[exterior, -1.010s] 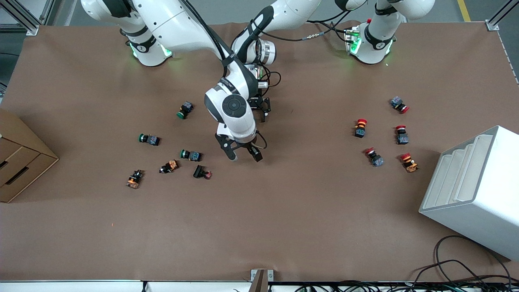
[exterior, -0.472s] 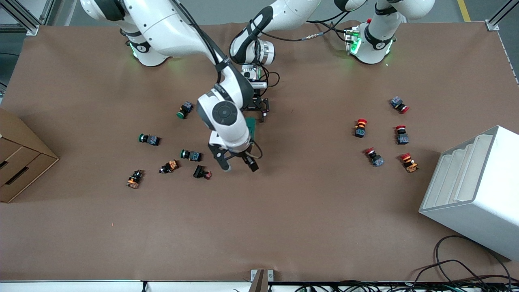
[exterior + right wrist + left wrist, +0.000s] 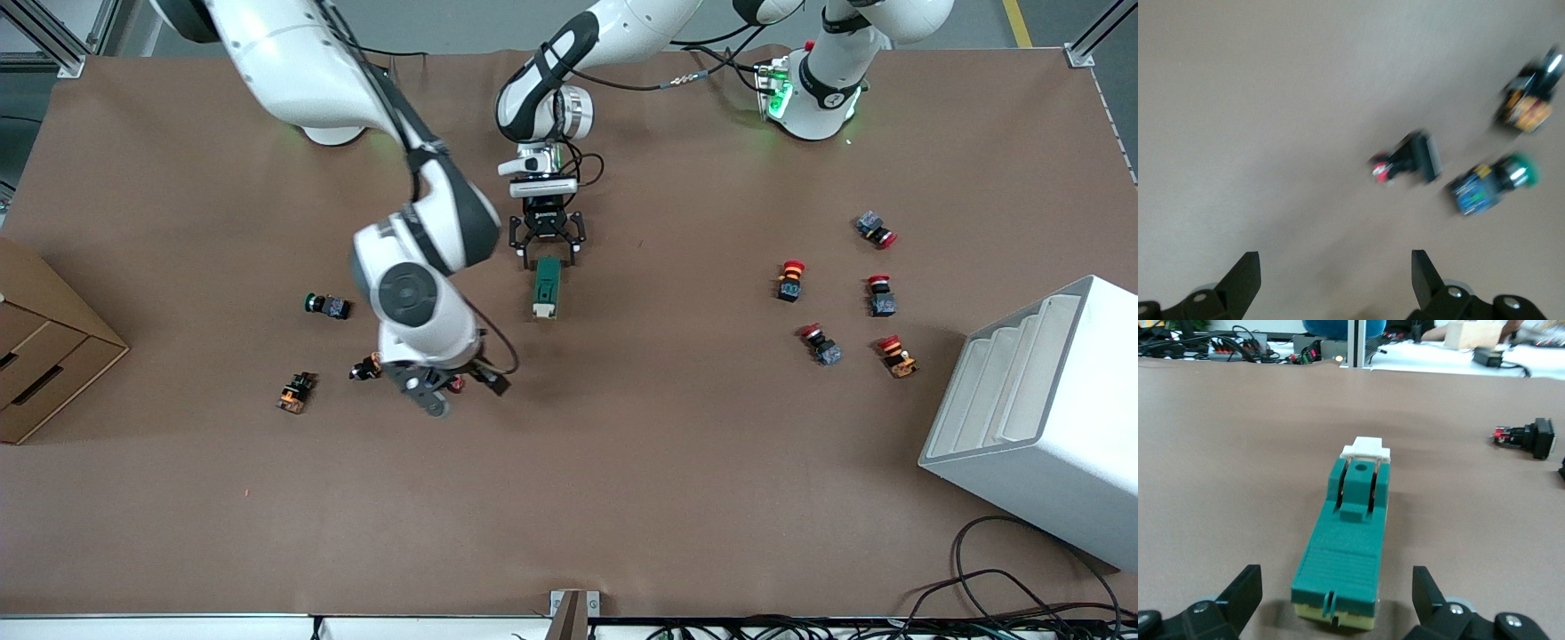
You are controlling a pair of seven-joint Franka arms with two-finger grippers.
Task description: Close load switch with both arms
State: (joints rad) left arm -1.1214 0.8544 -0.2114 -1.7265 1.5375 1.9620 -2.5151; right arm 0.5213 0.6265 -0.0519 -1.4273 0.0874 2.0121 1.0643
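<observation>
The dark green rectangular load switch (image 3: 546, 286) lies loose between the left gripper (image 3: 547, 250)'s wide fingers. Unclamped, it could skid — the right gripper (image 3: 455, 391), empty and spread, hangs over the small push-buttons (image 3: 454, 384).

The load switch (image 3: 546, 287) (image 3: 1347, 543) is a long dark green block with a white lever end. It lies flat on the table, between the spread fingers of the left gripper (image 3: 547, 250) (image 3: 1338, 613).

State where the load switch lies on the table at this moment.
In the front view, the load switch lies flat on the brown table near its middle, directly beneath the open left gripper.
</observation>
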